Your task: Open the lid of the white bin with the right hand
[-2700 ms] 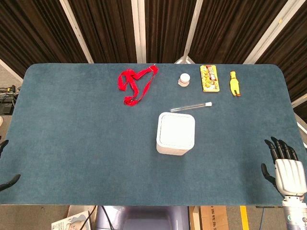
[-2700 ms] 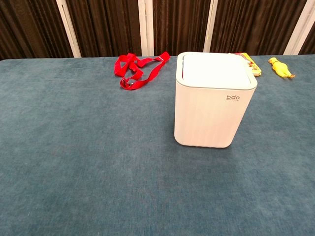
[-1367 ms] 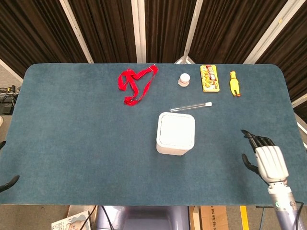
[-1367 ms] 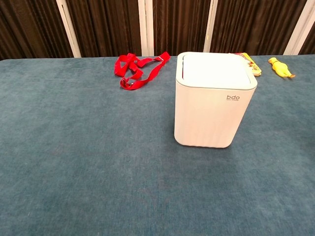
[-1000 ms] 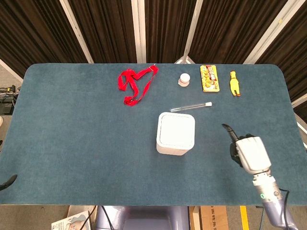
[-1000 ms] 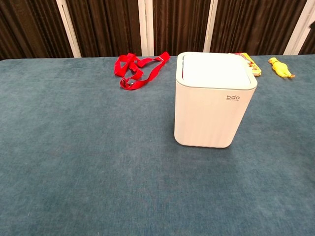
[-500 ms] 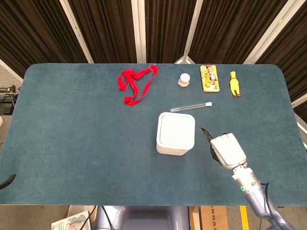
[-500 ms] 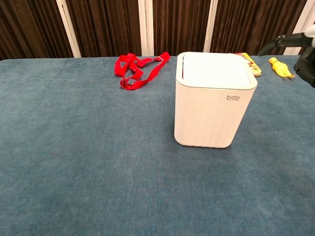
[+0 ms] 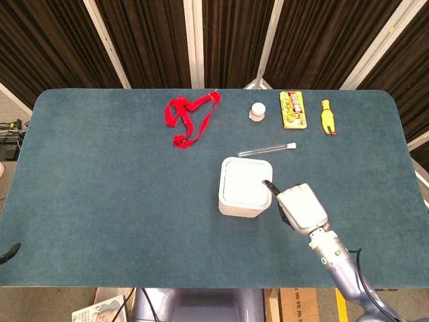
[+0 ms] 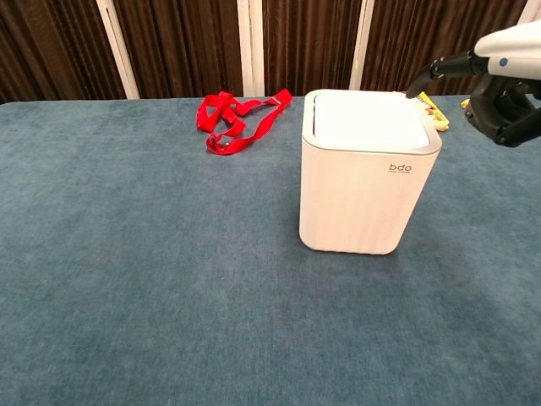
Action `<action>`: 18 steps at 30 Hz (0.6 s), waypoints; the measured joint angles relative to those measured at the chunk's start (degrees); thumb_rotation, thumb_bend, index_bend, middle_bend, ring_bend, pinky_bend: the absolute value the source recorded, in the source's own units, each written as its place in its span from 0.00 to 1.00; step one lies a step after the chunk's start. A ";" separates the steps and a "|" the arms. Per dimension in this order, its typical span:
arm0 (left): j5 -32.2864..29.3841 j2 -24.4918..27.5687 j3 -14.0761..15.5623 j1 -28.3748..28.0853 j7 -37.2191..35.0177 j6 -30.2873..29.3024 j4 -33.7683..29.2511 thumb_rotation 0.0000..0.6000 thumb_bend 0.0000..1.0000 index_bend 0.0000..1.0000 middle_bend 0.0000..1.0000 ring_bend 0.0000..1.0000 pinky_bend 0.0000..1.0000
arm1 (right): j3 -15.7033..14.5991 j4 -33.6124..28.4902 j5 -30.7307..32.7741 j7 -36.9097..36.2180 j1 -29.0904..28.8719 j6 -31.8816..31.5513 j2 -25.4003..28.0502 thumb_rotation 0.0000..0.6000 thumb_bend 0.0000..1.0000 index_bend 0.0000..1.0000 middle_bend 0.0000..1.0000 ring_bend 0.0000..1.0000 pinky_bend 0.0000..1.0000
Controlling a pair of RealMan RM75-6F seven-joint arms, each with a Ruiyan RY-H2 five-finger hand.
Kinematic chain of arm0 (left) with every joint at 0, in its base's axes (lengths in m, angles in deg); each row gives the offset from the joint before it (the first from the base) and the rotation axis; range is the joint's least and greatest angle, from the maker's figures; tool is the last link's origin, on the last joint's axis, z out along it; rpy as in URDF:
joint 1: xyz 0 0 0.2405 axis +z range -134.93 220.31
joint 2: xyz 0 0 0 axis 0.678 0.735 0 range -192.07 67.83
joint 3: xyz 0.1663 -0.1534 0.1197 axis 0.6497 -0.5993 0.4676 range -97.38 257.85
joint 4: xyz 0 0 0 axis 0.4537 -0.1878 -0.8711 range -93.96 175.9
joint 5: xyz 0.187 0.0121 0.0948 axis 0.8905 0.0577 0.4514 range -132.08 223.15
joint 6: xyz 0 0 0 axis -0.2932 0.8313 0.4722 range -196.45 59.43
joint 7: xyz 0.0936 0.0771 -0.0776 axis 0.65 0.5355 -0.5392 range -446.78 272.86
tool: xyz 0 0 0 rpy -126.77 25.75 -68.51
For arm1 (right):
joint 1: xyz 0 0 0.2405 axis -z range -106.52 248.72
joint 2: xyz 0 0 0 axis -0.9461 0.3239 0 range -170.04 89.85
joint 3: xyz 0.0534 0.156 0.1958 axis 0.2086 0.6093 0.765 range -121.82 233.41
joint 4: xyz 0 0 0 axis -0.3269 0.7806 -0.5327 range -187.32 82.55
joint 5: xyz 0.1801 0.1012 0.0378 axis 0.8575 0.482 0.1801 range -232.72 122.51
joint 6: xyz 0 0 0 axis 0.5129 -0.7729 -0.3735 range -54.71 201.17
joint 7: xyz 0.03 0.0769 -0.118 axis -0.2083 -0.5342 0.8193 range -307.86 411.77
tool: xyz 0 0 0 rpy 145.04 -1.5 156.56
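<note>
Head view: bin (image 9: 245,188) sits near table (image 9: 100,181) centre, lid (image 9: 246,182) closed flat. Right hand (image 9: 299,206) is at the bin's 3 o'clock, just beside its right wall, one dark finger (image 9: 268,186) stretched out over the lid's right edge. Other fingers look curled under the palm, holding nothing. Cannot tell if the fingertip touches the lid.

Chest view: right hand (image 10: 505,74) hangs at the bin's (image 10: 366,173) upper right, finger (image 10: 433,72) pointing in over the lid's (image 10: 365,118) far right corner.

Left hand: only a dark tip (image 9: 9,251) shows at the table's 8 o'clock edge; cannot tell how it's set.

Far side of the table: red strap (image 9: 188,119) at 11 o'clock of the bin, test tube (image 9: 267,149) just behind it, small white jar (image 9: 257,111), yellow packet (image 9: 292,109) and yellow toy (image 9: 327,117) at 1 o'clock along the far edge.
</note>
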State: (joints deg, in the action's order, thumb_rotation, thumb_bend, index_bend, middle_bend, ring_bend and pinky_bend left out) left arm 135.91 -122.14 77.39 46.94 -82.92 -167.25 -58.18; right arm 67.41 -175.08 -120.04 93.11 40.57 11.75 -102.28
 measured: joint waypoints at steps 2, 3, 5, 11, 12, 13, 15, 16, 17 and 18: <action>-0.16 -0.02 -0.05 0.01 0.08 0.05 -0.10 1.00 0.12 0.11 0.02 0.00 0.00 | -0.52 -0.47 -0.46 0.24 -0.20 -0.15 0.03 1.00 0.86 0.21 0.78 0.76 0.65; -0.22 -0.02 -0.07 0.00 0.11 0.09 -0.13 1.00 0.12 0.11 0.02 0.00 0.00 | -0.73 -0.68 -0.67 0.36 -0.29 -0.21 0.03 1.00 0.86 0.21 0.78 0.76 0.65; -0.32 -0.02 -0.11 -0.01 0.20 0.16 -0.18 1.00 0.12 0.11 0.02 0.00 0.00 | -1.25 -1.21 -1.17 0.58 -0.43 -0.40 0.04 1.00 0.86 0.21 0.78 0.76 0.65; -0.58 -0.02 -0.28 0.11 0.03 -0.04 -0.20 1.00 0.12 0.11 0.02 0.00 0.00 | -2.52 -2.38 -1.96 0.68 -0.81 -0.75 0.11 1.00 0.86 0.21 0.78 0.76 0.65; -0.63 -0.02 -0.32 0.12 -0.01 -0.06 -0.20 1.00 0.12 0.11 0.02 0.00 0.00 | -2.65 -2.47 -2.07 0.70 -0.87 -0.84 0.10 1.00 0.86 0.21 0.78 0.76 0.65; -0.64 -0.03 -0.34 0.13 -0.05 -0.09 -0.20 1.00 0.12 0.11 0.02 0.00 0.00 | -2.77 -2.58 -2.15 0.68 -0.92 -0.93 0.08 1.00 0.86 0.21 0.78 0.76 0.65; -0.48 -0.05 -0.35 0.14 -0.14 -0.20 -0.17 1.00 0.12 0.11 0.02 0.00 0.00 | -3.01 -2.73 -2.21 0.41 -1.06 -1.01 0.04 1.00 0.86 0.22 0.78 0.76 0.65; -0.34 -0.07 -0.34 0.15 -0.17 -0.26 -0.13 1.00 0.12 0.11 0.02 0.00 0.00 | -3.12 -2.75 -2.18 0.35 -1.17 -0.98 0.03 1.00 0.86 0.23 0.78 0.76 0.65; -0.27 -0.09 -0.30 0.16 -0.16 -0.27 -0.10 1.00 0.12 0.11 0.02 0.00 0.00 | -3.28 -2.74 -2.07 0.35 -1.31 -0.90 0.04 1.00 0.86 0.23 0.78 0.76 0.65; -0.25 -0.09 -0.27 0.17 -0.11 -0.25 -0.08 1.00 0.12 0.11 0.02 0.00 0.00 | -3.41 -2.70 -1.96 0.40 -1.44 -0.83 0.04 1.00 0.86 0.24 0.78 0.76 0.65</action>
State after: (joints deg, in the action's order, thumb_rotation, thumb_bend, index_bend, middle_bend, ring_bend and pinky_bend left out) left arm 135.66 -122.23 77.12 47.10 -83.02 -167.50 -58.26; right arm 64.00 -177.78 -122.00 93.51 39.13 10.92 -102.24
